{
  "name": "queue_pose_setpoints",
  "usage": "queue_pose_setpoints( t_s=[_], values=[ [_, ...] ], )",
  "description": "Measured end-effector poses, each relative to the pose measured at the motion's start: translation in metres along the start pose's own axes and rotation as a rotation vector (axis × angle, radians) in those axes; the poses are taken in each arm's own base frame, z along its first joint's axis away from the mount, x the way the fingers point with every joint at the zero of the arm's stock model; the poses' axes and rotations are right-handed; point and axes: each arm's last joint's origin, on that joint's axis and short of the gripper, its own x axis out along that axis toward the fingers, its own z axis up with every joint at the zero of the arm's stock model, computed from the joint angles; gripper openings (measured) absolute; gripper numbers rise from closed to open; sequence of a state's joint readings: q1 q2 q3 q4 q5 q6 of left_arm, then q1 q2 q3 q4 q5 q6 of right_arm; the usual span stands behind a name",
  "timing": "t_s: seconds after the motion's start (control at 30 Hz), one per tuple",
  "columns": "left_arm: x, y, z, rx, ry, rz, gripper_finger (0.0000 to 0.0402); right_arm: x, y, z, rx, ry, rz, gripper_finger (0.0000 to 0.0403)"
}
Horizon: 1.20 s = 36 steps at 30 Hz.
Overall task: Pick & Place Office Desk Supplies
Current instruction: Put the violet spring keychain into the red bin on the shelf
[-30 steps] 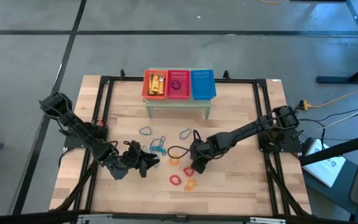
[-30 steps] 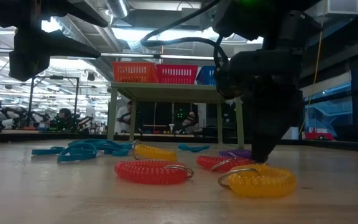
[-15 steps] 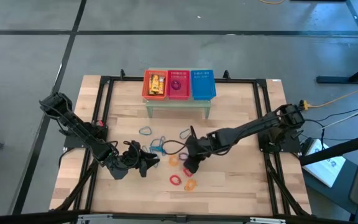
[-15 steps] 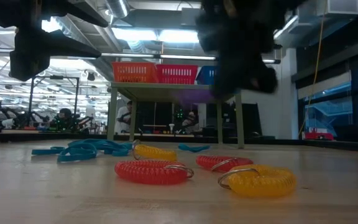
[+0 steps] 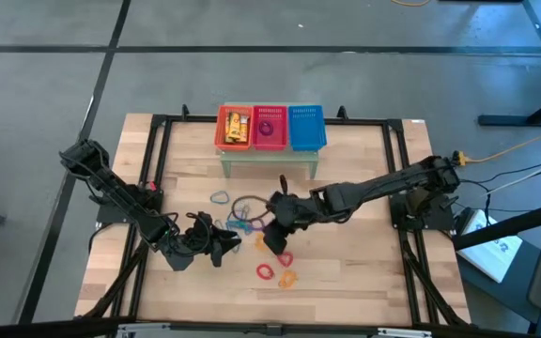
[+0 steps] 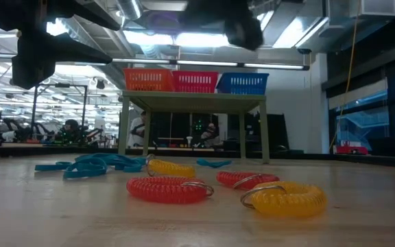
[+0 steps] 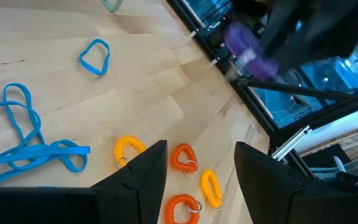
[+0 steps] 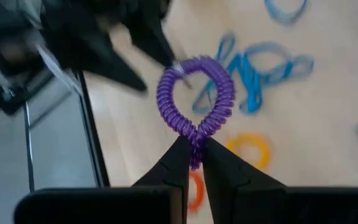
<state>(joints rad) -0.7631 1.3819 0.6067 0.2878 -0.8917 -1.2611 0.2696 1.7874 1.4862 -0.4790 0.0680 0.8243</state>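
My right gripper [image 5: 264, 212] hangs over the middle of the table, shut on a purple coil loop [image 8: 197, 93], which also shows as a ring in the high view [image 5: 248, 200]. Other office desk supplies lie flat on the wood: blue loops [image 5: 238, 222], orange and red coils [image 5: 287, 279], a red coil [image 6: 166, 189] and a yellow coil [image 6: 286, 199]. My left gripper [image 5: 224, 242] waits well above the table at the left of these, open, with nothing between its fingers [image 7: 148, 174]. My right gripper pinches the purple coil loop at one spot of its ring [image 8: 195, 142] between its two fingertips. The fingers slant down toward the table's left side. The loop stands out beyond the fingertips as an open ring, lifted clear of the table.
Three mesh baskets, orange [image 5: 235, 127], red [image 5: 270, 127] and blue [image 5: 307, 127], stand side by side on a small green stand [image 5: 269, 160] at the far middle. A black frame [image 5: 397, 178] runs along the table's edges. Bare wood lies near the front edge.
My right gripper has risen from the table and gone toward the table's left and far side, tipping less steeply. The purple coil loop, which lay on the wood by its fingers, has gone up with it and now hangs clear.
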Motion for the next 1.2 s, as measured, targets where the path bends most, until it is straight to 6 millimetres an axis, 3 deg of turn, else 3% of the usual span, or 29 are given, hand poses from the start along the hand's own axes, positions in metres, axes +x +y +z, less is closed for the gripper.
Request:
queue_pose_setpoints(
  t_s=[0.3,0.47,0.73,1.2],
  values=[
    [0.000,0.000,0.000,-0.011,0.000,0.000,0.0182,-0.024,0.003,0.051,-0.021,-0.173,0.015,0.0034],
    [0.000,0.000,0.000,-0.011,0.000,0.000,0.0182,-0.038,-0.007,0.080,-0.028,-0.246,0.000,0.0034],
    [0.000,0.000,0.000,-0.011,0.000,0.000,0.0182,-0.057,-0.035,0.117,-0.026,-0.314,-0.071,0.0034],
    [0.000,0.000,0.000,-0.016,0.003,-0.001,0.0182,-0.073,-0.104,0.159,0.060,-0.399,-0.241,0.0034]
  ],
)
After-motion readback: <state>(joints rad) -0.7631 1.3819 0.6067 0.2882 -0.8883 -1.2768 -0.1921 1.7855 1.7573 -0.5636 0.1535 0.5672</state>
